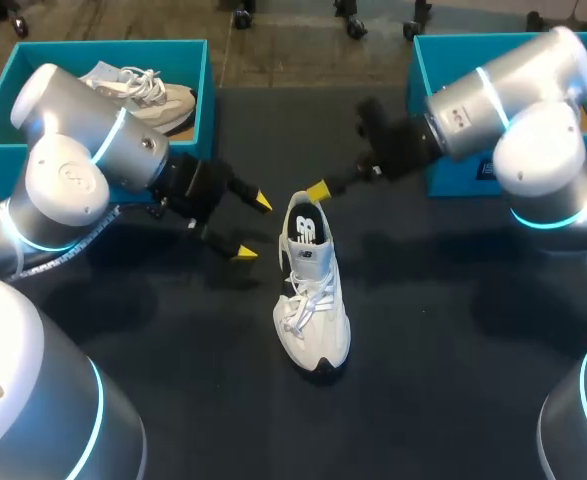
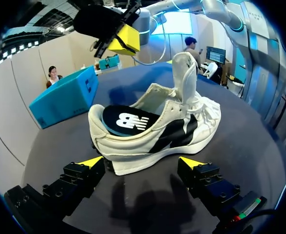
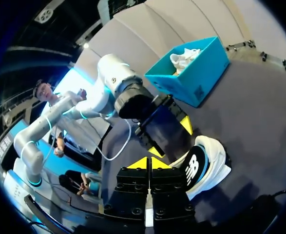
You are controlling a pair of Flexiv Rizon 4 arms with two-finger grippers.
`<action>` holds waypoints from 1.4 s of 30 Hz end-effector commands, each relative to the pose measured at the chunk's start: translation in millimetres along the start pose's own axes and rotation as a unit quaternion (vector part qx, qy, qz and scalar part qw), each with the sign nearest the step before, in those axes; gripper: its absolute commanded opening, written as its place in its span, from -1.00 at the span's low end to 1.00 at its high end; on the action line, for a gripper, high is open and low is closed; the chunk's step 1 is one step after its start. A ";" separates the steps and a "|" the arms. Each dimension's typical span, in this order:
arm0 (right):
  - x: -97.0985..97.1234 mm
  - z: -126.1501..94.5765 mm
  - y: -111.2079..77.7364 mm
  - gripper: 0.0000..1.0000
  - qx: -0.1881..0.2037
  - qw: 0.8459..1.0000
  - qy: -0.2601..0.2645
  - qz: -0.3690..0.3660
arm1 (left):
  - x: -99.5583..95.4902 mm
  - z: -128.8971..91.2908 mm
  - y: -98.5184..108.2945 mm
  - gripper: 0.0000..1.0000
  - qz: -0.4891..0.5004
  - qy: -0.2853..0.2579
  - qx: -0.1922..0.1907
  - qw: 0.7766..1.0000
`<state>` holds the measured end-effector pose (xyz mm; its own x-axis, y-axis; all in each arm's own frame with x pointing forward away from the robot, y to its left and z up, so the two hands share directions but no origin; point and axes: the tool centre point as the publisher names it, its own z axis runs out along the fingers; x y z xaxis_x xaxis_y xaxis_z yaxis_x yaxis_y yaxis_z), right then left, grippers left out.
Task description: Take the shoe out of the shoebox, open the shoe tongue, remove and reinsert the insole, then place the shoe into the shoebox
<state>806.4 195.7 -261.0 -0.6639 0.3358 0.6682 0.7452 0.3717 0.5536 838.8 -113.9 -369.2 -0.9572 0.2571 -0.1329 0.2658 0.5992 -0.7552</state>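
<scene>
Nearest us, one white shoe (image 1: pixel 313 300) with black trim stands mid-counter (image 1: pixel 173 400), tongue (image 2: pixel 185 73) lifted, dark insole (image 2: pixel 125 121) inside. Our left fingers (image 1: pixel 245 253) gape wide beside its heel, empty; our right fingers (image 1: pixel 318 190), pressed together, hold nothing. Beyond sit two teal shoeboxes: the left shoebox (image 1: pixel 103 45) holds a second shoe (image 1: pixel 143 90), and the right shoebox (image 1: pixel 473 38) stands opposite

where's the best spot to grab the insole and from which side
Probably pinch the insole at its heel end, coming down from above behind the heel: the tongue stands upright, leaving that end exposed, while the toe end is hidden inside the shoe.
</scene>
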 end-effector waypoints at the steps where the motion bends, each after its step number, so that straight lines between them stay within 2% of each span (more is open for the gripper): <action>1: 10.9 -6.3 -10.3 -1.00 -0.034 0.998 -0.046 0.009 | 0.6 -17.9 -6.4 1.00 0.005 -0.002 -0.005 1.000; 9: 16.2 -10.3 -10.6 -1.00 -0.033 0.993 -0.104 0.042 | -1.3 -46.7 -14.6 1.00 0.020 -0.009 -0.003 1.000; 12: 20.1 -11.8 -9.4 -1.00 -0.038 0.989 -0.137 0.050 | -2.0 -55.9 -15.7 1.00 0.030 -0.011 -0.003 0.999; 20: 27.7 -16.7 -11.9 -1.00 -0.035 0.981 -0.183 0.058 | -7.8 -77.5 -13.3 1.00 0.057 -0.004 -0.013 0.998; 28: 31.1 -17.3 -15.4 -1.00 -0.040 0.979 -0.189 0.058 | -11.5 -100.0 -12.5 1.00 0.077 -0.009 -0.016 0.997; 35: 31.1 -17.3 -15.4 -1.00 -0.040 0.979 -0.189 0.058 | -16.6 -105.9 -11.4 1.00 0.095 0.020 -0.011 0.995; 41: 31.1 -17.3 -15.4 -1.00 -0.040 0.979 -0.189 0.058 | -18.5 -112.7 -9.5 1.00 0.117 0.020 -0.036 0.992; 42: 28.4 -16.4 -16.8 -1.00 -0.080 0.976 -0.195 0.050 | -19.1 -115.3 -8.9 1.00 0.118 0.013 -0.040 0.992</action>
<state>777.4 184.1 -240.1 -0.5415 0.6693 0.5087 0.8080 0.2473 0.5347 868.3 -38.9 -290.8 -0.8632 0.4202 -0.2800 0.4907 0.5674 -0.6613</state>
